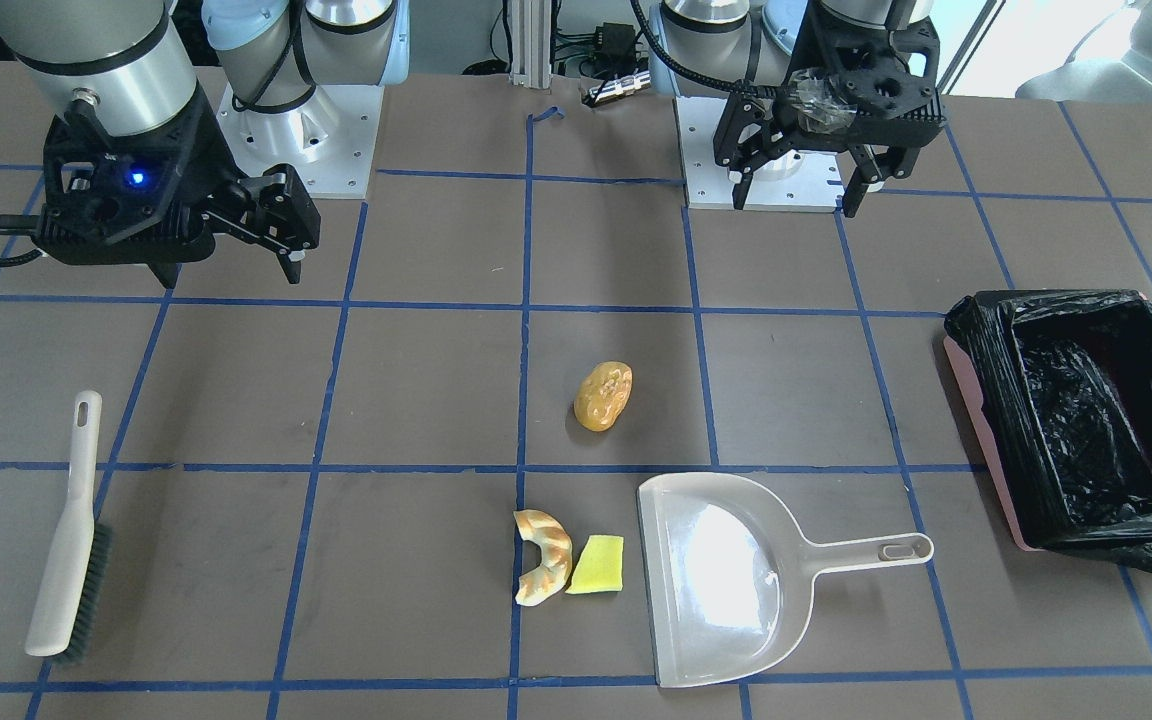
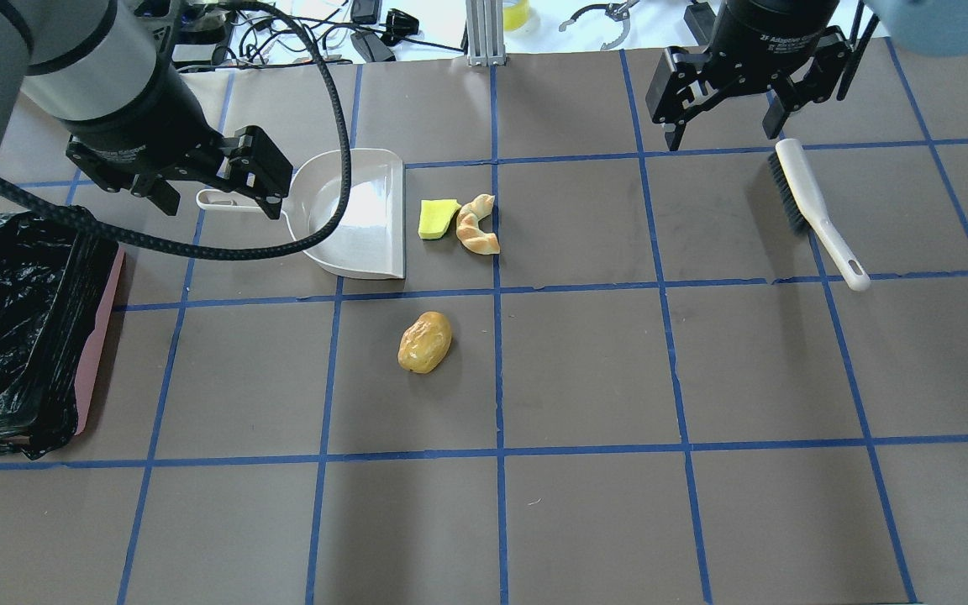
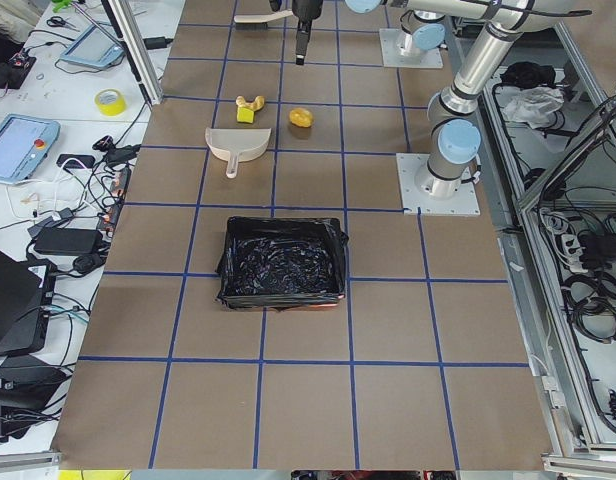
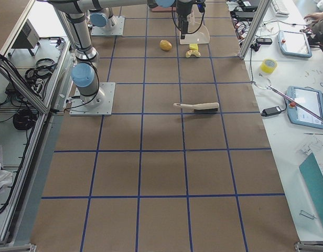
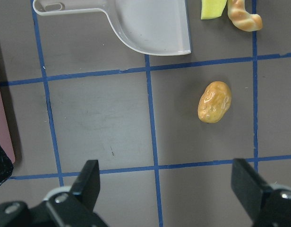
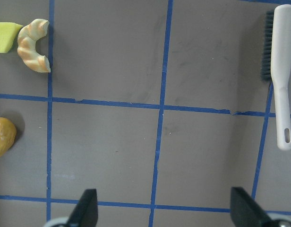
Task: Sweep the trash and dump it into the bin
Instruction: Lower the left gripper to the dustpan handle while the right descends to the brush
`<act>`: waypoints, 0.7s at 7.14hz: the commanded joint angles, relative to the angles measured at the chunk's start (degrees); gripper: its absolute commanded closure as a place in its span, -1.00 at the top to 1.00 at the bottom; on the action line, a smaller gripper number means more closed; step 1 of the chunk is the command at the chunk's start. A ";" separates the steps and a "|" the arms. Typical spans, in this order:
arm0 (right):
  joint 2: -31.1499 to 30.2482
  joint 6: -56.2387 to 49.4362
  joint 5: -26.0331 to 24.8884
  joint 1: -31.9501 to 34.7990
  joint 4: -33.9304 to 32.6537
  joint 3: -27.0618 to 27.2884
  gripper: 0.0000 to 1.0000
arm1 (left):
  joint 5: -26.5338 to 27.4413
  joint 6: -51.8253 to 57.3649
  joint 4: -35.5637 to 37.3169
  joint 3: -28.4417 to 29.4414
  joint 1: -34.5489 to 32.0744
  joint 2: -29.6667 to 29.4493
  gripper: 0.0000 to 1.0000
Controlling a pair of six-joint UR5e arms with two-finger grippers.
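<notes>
A pale grey-white plastic dustpan (image 1: pixel 726 575) lies flat on a brown table (image 1: pixel 416 380) marked into squares by blue tape. The dustpan's straight open edge and its handle point opposite ways along the table. Well apart from it, towards the other end of the table, a pale long-handled hand brush with dark bristles (image 1: pixel 66 530) lies flat, while on the white bench beside the table sit a roll of yellow tape (image 4: pixel 268 65), a tablet in a light-blue case (image 4: pixel 307 105) and loose black cables (image 3: pixel 108 185).

Trash: oval (image 1: pixel 603 397), crescent (image 1: pixel 544 571), wedge (image 1: pixel 598 565), three total. Dustpan (image 1: pixel 726 580): one. Brush (image 1: pixel 71 530): one. Bin (image 1: pixel 1076 300): one.
</notes>
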 commanded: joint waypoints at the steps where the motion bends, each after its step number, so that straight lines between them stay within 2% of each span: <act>1: -0.02 -0.40 0.09 -0.47 -1.29 2.39 1.00 | -0.05 -0.21 -0.88 -0.36 -0.02 0.10 1.00; 2: -0.02 -0.57 -0.61 -1.87 -3.92 2.76 1.00 | -0.05 -0.21 -0.97 -0.37 -0.02 0.02 1.00; 3: -0.20 -0.75 -3.40 -5.45 -4.38 5.63 1.00 | -0.05 -0.21 -0.89 -0.45 -0.02 -0.16 1.00; 5: -0.20 -7.64 -3.35 -10.64 -11.29 10.13 0.99 | -0.32 1.97 -0.18 -1.94 2.43 -1.38 1.00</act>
